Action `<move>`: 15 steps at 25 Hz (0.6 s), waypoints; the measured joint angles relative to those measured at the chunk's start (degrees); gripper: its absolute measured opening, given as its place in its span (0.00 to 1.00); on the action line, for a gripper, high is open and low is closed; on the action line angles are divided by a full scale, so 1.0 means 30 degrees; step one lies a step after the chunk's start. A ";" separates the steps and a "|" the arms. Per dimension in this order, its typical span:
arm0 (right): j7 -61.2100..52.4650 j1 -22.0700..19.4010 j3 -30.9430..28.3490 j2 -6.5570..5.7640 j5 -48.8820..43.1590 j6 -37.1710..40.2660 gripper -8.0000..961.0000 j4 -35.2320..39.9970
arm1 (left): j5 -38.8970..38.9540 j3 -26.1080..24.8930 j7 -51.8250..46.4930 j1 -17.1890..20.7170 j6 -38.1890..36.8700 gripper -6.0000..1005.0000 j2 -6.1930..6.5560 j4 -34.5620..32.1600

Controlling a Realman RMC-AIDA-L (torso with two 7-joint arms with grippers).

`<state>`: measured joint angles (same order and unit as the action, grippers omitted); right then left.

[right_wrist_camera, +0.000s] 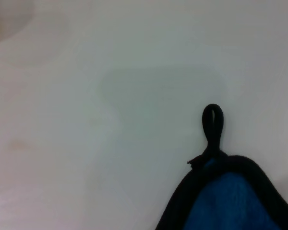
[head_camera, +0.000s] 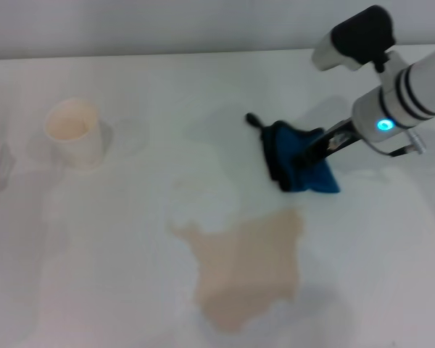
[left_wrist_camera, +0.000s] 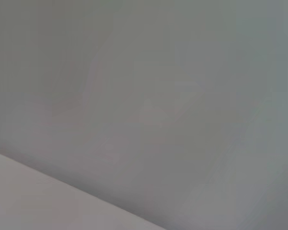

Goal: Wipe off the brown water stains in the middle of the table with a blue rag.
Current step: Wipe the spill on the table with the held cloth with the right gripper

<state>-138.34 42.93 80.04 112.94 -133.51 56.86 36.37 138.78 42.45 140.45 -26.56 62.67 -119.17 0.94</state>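
Because the blue rag is soft and light, it should bunch and drag easily; its bunched middle looks the best place to grip. The right gripper is closed on it there, on the table just beyond the brown water stains. The wet, smooth top may be slippery. A paper cup stands well apart. The left gripper is out of sight.

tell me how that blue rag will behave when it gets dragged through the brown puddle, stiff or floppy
Probably floppy: the blue rag is bunched and creased where the right gripper pinches it, so it may fold under rather than slide flat. Its loop tab trails loosely, suggesting light cloth. Once in the brown water stains it would likely soak, get heavier and drag more on the table.
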 joint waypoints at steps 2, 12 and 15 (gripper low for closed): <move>0.0014 -0.0004 0.0099 0.0386 -0.0096 0.0494 0.14 0.0456 | -0.0001 0.0000 0.0000 -0.0032 0.0001 0.86 -0.0001 -0.0013; 0.0083 0.1183 0.6415 0.1067 0.4016 -0.0357 0.14 0.1907 | 0.0000 -0.0002 0.0000 -0.0141 -0.0008 0.86 -0.0002 -0.0104; 0.0086 0.1756 0.9111 0.1074 0.6101 -0.1635 0.14 0.1915 | -0.0001 0.0000 0.0001 -0.0130 -0.0014 0.86 -0.0004 -0.0109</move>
<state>-138.08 48.19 107.37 116.16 -115.21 51.96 42.12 138.78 42.45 140.45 -26.95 62.62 -119.18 0.61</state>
